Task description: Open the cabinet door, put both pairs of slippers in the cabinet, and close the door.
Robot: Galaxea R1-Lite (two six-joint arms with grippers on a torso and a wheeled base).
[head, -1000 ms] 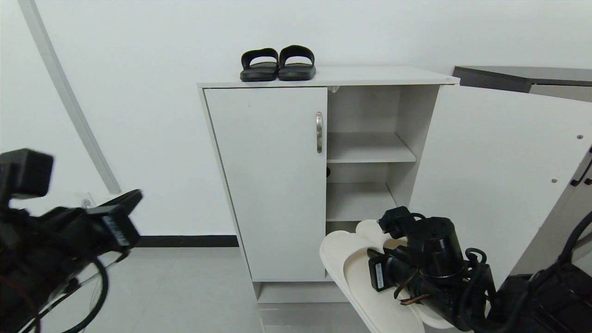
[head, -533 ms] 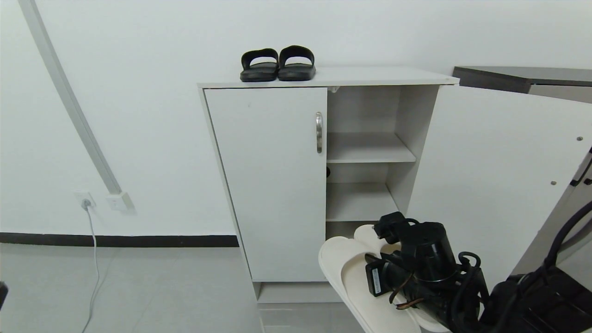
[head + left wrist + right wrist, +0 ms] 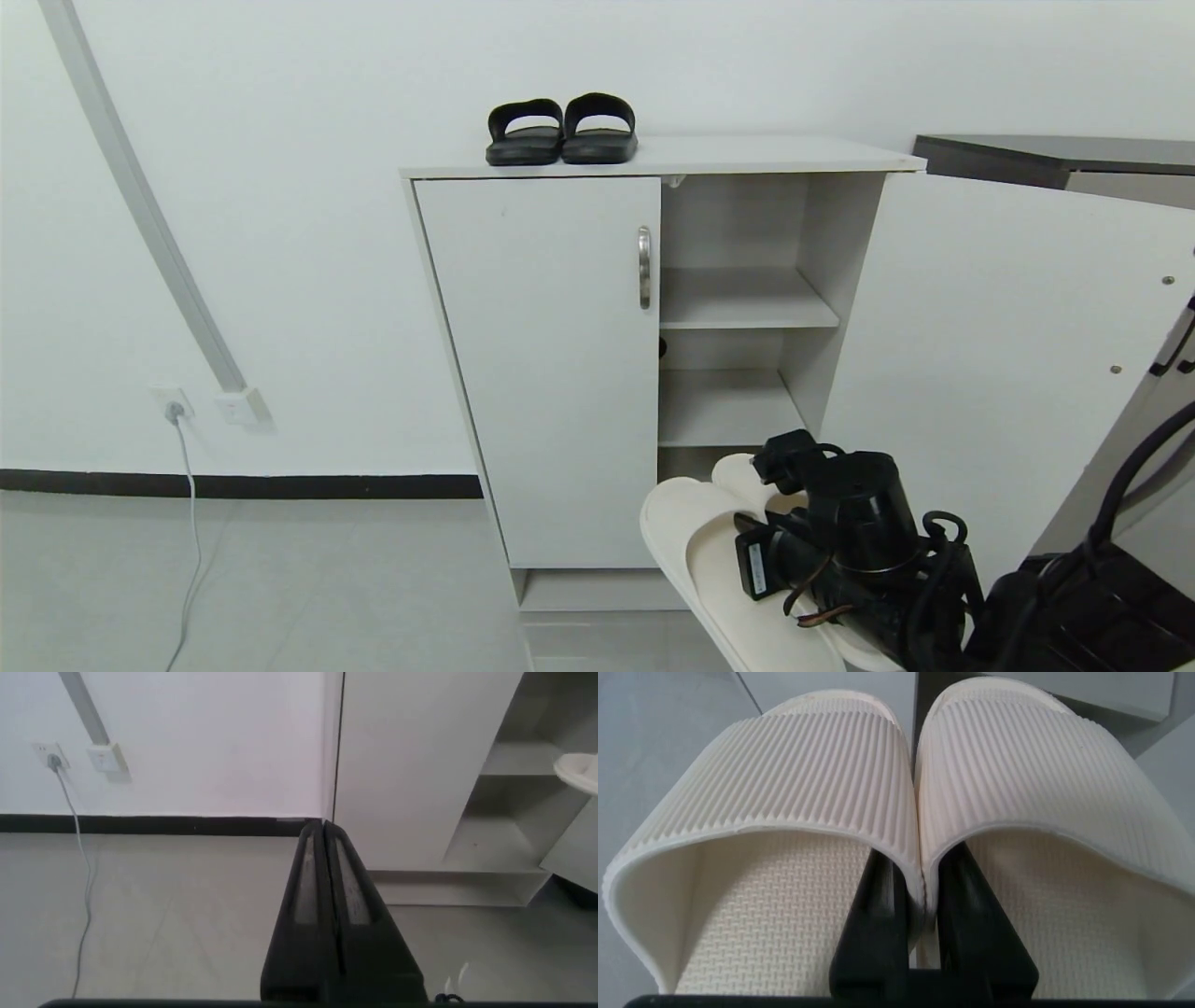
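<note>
Cream ribbed foam slippers (image 3: 695, 532) sit at 5 o'clock in the head view, pinched side by side in the right hand (image 3: 780, 509). Their long axis runs from 5 to 11 o'clock, toes leading toward the white cabinet (image 3: 551, 373). The open right door (image 3: 990, 373) has swung out to 3 o'clock. The bare lower shelf (image 3: 724, 411) lies just beyond the toes, at about 11 o'clock from the hand, so I judge a forward push along that axis should seat the pair. Black slide slippers (image 3: 560, 131) rest on the cabinet top at 12 o'clock, heels seemingly toward the robot.

From the left wrist view, the left hand (image 3: 329, 859) has its fingers pressed together on nothing. It hangs low over the floor, with the cabinet at 1 o'clock. It is the farther hand from the opening.

From the right wrist view, the right hand (image 3: 920, 905) is clamped on the two touching inner strap edges. Both strap mouths face the camera, toes pointing away.
</note>
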